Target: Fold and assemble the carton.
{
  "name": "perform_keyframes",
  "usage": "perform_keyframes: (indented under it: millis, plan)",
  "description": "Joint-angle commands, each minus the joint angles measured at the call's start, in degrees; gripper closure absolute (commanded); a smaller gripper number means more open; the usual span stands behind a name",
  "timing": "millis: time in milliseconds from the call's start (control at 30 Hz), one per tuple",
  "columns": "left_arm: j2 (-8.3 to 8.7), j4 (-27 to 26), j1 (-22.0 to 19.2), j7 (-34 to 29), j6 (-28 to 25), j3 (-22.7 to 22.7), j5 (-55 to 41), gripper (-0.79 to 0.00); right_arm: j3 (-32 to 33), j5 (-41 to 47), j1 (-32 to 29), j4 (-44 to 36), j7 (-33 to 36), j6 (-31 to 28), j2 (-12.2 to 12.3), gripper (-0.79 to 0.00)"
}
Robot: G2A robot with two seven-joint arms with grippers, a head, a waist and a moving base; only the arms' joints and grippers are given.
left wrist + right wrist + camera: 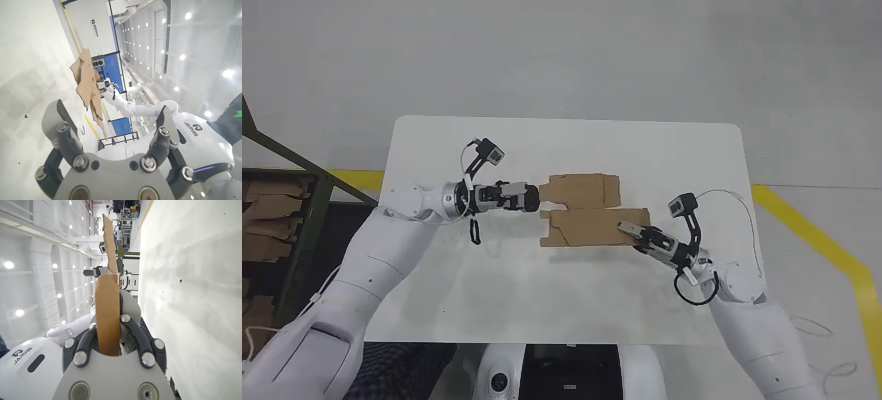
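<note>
The carton [587, 210] is a flat brown cardboard blank held above the middle of the white table [542, 290]. My right gripper [627, 229] is shut on its right end; in the right wrist view the cardboard [107, 306] runs straight out between the fingers of that gripper [108, 323]. My left gripper [530, 197] stands open just short of the carton's left edge, not touching it. In the left wrist view its two fingers [62, 117] are spread wide with nothing between them, and the carton [87, 81] hangs farther off, with the right gripper [102, 85] behind it.
A dark green rack [282, 165] with stacked cardboard blanks [272, 215] stands off the table's left side. Yellow floor tape [812, 235] runs past the right edge. The table's far half and near strip are bare.
</note>
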Motion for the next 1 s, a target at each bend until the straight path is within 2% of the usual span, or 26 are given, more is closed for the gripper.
perform_keyframes:
  millis: [0,367,633,967]
  plan:
    - [-0.33,0.7,-0.5,-0.6,0.7,0.1,-1.4,-0.785,-0.3,-0.1,0.1,0.2,-0.1,0.0,0.0,0.000]
    - [-1.37,1.2,-1.5,-3.0,3.1,-0.5,-3.9,-0.785,-1.8,0.0,1.6,3.9,-1.0,-1.4,-0.4,0.000]
    - [-1.71,0.7,-1.5,-3.9,3.9,-1.2,-2.6,-0.785,-2.6,-1.3,1.5,2.9,-2.3,-1.2,-0.5,0.000]
    - [-2.78,2.5,-2.5,-1.8,4.3,-0.3,0.7,-0.785,-3.5,-2.3,1.3,1.0,-3.0,-0.9,-0.6,0.000]
